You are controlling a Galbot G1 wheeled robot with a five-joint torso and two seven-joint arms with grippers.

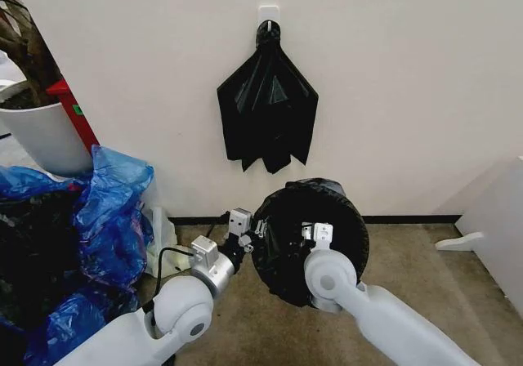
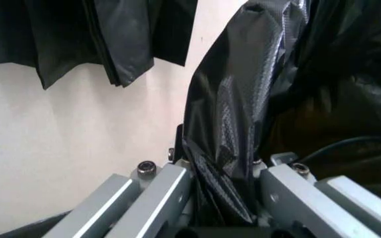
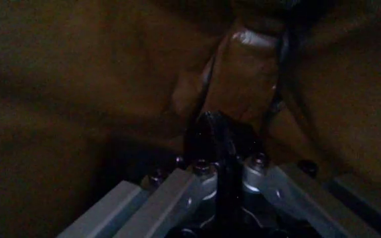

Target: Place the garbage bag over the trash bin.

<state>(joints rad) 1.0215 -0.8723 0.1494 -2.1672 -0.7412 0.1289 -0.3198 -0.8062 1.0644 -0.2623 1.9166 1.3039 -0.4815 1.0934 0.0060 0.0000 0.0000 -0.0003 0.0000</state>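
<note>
left gripper (image 1: 255,234): clamped on garbage bag (image 1: 282,256) at bin's left rim | right gripper (image 1: 313,234): inside, pinching bag film | trash bin (image 1: 327,188): bag-covered

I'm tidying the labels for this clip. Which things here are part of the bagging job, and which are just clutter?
In the job:
- garbage bag, lining the bin
- left gripper, pinching the bag's edge
- right gripper, inside, shut on bag film

Lying about:
- black bags on the wall hook
- blue bags
- white planter
</note>
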